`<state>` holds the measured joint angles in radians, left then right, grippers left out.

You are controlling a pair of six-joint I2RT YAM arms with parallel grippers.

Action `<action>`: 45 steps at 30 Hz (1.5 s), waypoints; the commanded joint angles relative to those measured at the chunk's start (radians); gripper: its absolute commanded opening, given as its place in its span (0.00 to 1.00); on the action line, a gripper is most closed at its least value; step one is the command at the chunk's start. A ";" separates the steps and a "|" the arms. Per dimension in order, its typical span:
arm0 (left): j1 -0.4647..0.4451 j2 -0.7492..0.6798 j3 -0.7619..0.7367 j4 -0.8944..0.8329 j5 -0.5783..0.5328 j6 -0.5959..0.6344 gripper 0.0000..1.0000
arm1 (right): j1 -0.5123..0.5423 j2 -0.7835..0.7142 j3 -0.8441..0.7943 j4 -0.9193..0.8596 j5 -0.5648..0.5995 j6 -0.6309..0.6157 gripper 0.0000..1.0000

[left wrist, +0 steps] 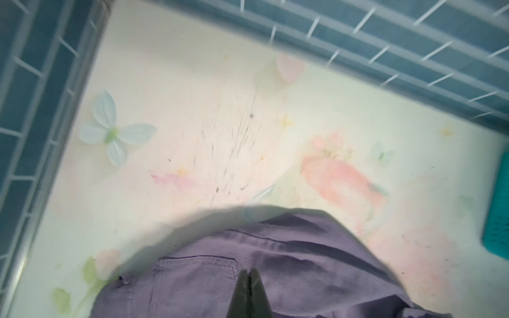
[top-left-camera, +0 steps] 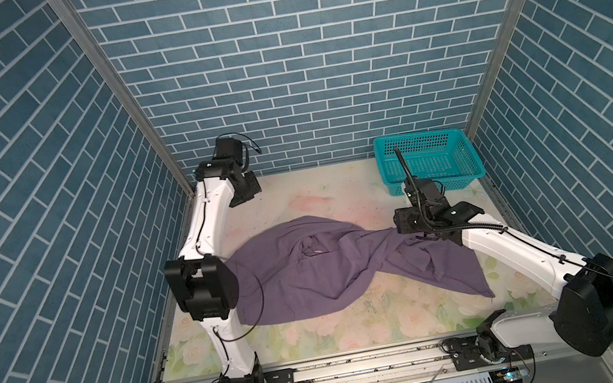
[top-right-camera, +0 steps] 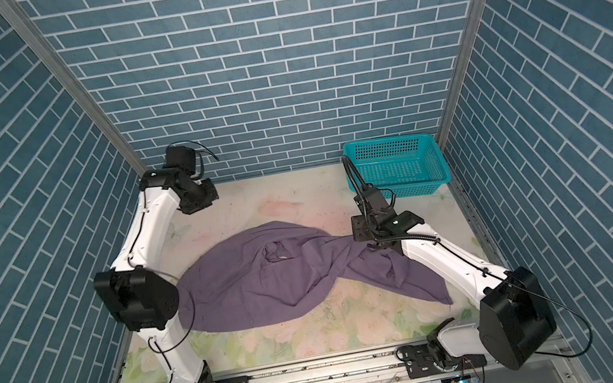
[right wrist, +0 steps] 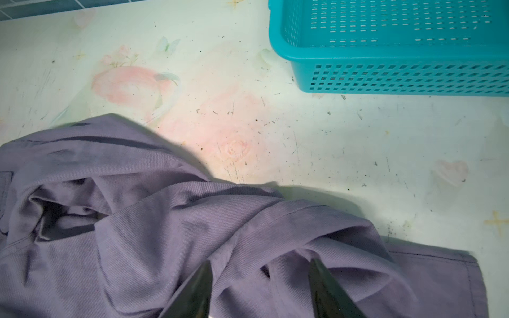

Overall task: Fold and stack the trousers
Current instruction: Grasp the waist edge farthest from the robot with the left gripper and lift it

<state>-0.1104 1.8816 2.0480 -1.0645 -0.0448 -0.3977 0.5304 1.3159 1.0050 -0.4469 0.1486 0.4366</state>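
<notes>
Right end effector (right wrist: 260,263) hovers over the cloth, jaws parted above a raised ridge of the muted-purple soft fabric trousers (top-left-camera: 310,276), with nothing pinched yet. My read is that it's lined up on that ridge so the twisted leg can be drawn out straight. Up at the upper left of both top views, the left end effector (top-left-camera: 244,189) hangs above the pale floral-printed surface (top-left-camera: 341,334), apart from the cloth. Its wrist view is blurred, but the dark fingers (left wrist: 239,300) sit pressed together with no fabric showing between them, so it looks clenched on nothing and on the move. The trousers sprawl across the middle of the frame, rumpled, with the two legs crossed over one another and one hem trailing to the lower right beside the right arm. Folding hasn't begun, by the look of it. The teal perforated plastic basket (top-left-camera: 438,183) sits at the upper right against the back wall, holding nothing, probably tucked there to leave the middle free. The count: one pair of trousers, one basket, two end effectors, and one patch pocket (left wrist: 195,278) showing.
</notes>
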 commanded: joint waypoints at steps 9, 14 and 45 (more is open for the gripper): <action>-0.006 0.122 -0.144 -0.032 0.036 -0.056 0.91 | -0.004 -0.019 -0.001 -0.038 0.026 -0.047 0.58; -0.011 0.212 -0.152 -0.003 0.049 -0.077 0.91 | -0.007 -0.033 -0.029 -0.036 0.035 -0.041 0.59; -0.017 0.218 -0.008 -0.028 0.089 -0.086 0.00 | -0.033 -0.021 -0.031 -0.048 0.058 -0.050 0.60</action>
<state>-0.1249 2.2185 1.9263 -1.0203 0.0673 -0.5232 0.5060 1.3071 0.9989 -0.4690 0.1776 0.4107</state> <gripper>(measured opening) 0.059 0.594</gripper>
